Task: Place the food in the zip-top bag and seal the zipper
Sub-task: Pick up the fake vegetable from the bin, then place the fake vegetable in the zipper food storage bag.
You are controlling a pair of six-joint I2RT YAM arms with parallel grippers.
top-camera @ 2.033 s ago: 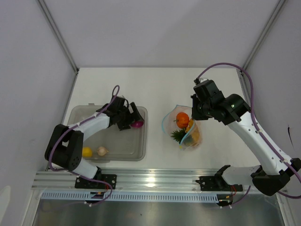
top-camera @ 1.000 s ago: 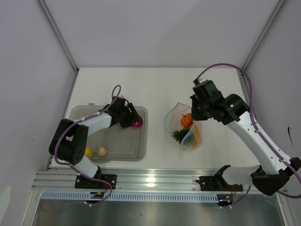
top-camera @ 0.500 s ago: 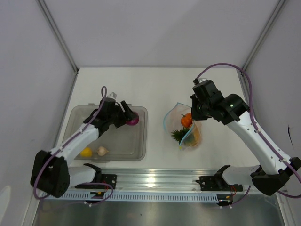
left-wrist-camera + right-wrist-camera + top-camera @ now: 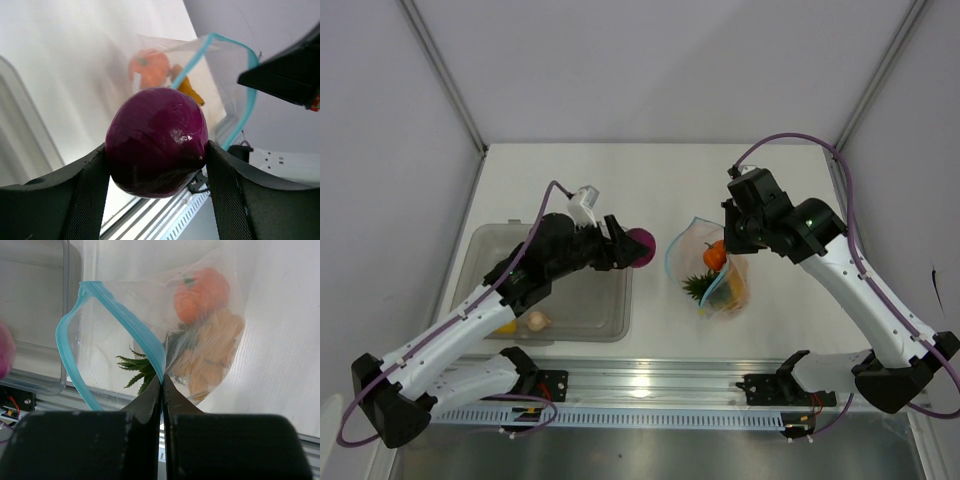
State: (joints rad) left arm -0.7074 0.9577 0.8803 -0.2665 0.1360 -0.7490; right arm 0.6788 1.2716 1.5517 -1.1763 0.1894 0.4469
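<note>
My left gripper (image 4: 638,249) is shut on the purple onion (image 4: 641,245) and holds it in the air between the tub and the zip-top bag; the left wrist view shows the onion (image 4: 157,141) filling the gap between the fingers. My right gripper (image 4: 162,381) is shut on the bag's light-blue zipper strip (image 4: 142,338) and holds the mouth open toward the left. Inside the clear bag (image 4: 715,270) lie an orange fruit (image 4: 201,288), another orange piece and the piece with spiky green leaves (image 4: 141,369). The yellow lemon (image 4: 506,324) and pale garlic bulb (image 4: 536,320) lie in the tub.
The translucent grey tub (image 4: 570,305) stands at the left of the white table, its right rim near the onion. The aluminium rail (image 4: 650,385) with both arm bases runs along the near edge. Grey walls close in both sides.
My left gripper lifted the onion out of the tub and carried it right toward the bag's mouth. The right gripper and the bag stayed nearly still.
</note>
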